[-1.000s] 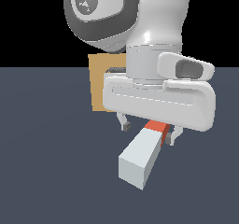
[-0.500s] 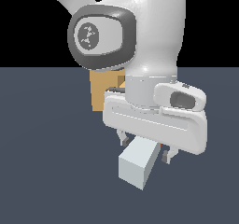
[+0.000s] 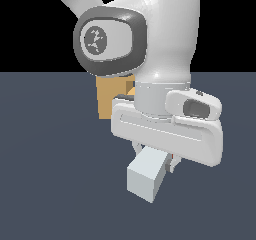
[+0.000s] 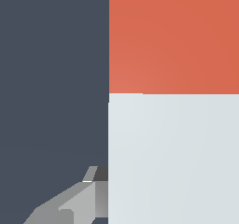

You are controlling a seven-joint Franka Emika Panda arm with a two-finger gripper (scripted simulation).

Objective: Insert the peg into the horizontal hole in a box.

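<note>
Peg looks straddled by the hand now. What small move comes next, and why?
Probably close the hand on the peg. The exterior view shows it low over the bar, whose pale end sticks out below. In the wrist view one finger lies right beside the pale section, near the red-orange end. Whether it touches cannot be told. The box sits behind, so grip first.

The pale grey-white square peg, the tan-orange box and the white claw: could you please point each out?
Pale grey-white square peg (image 3: 146, 178): exterior view, near end face.
Tan-orange box (image 3: 110, 100): exterior view, visible front face.
White claw (image 3: 154, 158): exterior view, between fingertips, straddling the peg.
</note>
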